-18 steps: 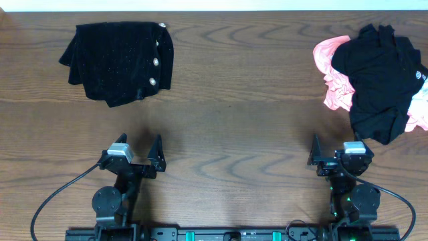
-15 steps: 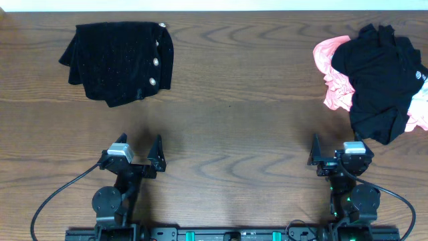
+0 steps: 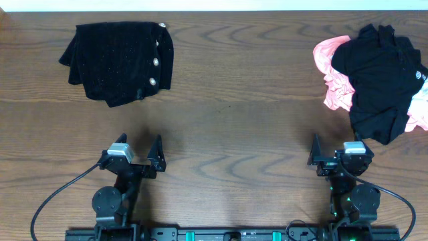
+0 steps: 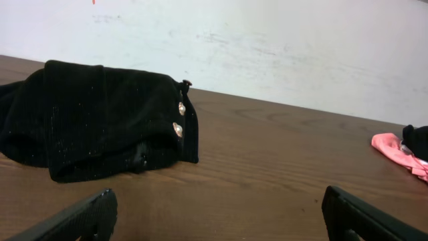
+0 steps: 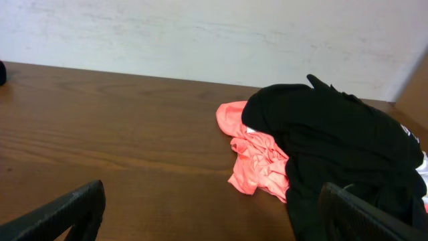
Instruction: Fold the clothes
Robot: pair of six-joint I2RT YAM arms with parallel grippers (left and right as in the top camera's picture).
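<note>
— How do the tools stand?
— The left gripper [image 3: 138,146] has its jaws wide apart and holds nothing. The right gripper [image 3: 333,150] is the same. Both sit low at the near edge, well apart from each other, with bare wood in front of them.

— What is the surface like?
— It is a table [image 3: 234,100] of dark brown wood with strong wavy grain, and it looks flat and dry. A black cable [image 3: 57,194] loops out from the camera on the left gripper.

— And the clothes?
— The shirt [image 3: 378,80] lies crumpled at the far right, ahead of the right gripper and not touching it. It is black, with a small white logo [image 3: 421,75] near the edge of the view. It lies over a pink garment [image 3: 334,73] that sticks out on its left side. Some white cloth [image 3: 420,100] shows at the shirt's right.

— Is there anything on the left?
— There is a black bundle [image 3: 120,60] at the far left, loosely folded, with pale buttons [image 3: 156,61] down its right side. It is well clear of the left gripper.

— And the room?
— A plain whitish wall [image 4: 267,40], a little scuffed, rises just behind the table's far edge.
</note>
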